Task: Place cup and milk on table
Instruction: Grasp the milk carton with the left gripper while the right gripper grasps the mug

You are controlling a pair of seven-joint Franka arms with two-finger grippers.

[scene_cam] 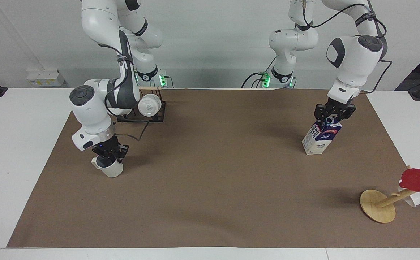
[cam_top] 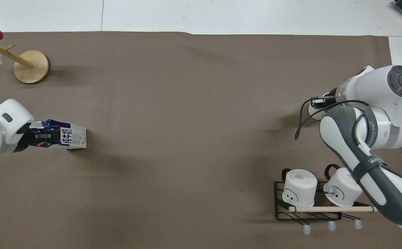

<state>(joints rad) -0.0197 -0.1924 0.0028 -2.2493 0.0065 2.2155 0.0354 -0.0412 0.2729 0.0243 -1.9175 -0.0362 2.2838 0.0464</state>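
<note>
The small beige-white cup (scene_cam: 110, 168) stands upright on the brown-covered desk (scene_cam: 210, 187) at the right arm's end. The blue-and-white milk carton (scene_cam: 321, 138) stands upright at the left arm's end, well apart from it.

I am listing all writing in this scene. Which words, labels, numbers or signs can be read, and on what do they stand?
"纯牛奶": side panel of the milk carton, overhead view.
Red label on the milk, facing view: too small to read.
Lettering on the right arm's grey link: partly hidden, unreadable.
Marks on the bases of the two racked mugs: too small.
</note>
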